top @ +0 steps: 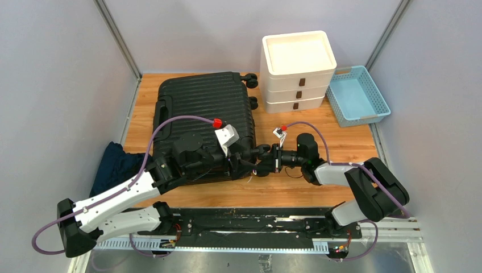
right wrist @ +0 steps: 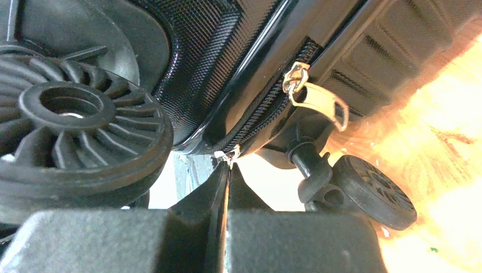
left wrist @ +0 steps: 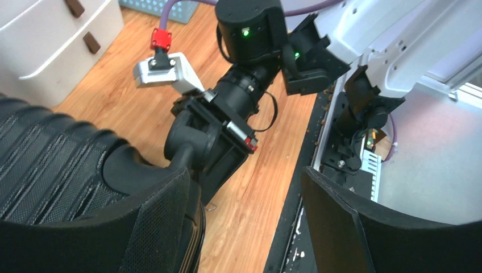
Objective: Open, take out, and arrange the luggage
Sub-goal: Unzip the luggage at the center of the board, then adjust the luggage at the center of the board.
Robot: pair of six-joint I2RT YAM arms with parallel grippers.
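Right wrist: right gripper [right wrist: 227,170] closed at luggage [right wrist: 227,57] zipper [right wrist: 267,108].

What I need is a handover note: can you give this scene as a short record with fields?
luggage: lid closed, lying flat on the table
left fingers: open, at the luggage's near right corner
right fingers: shut, apparently pinching a zipper pull beside a wheel
behind: white drawer unit, blue basket
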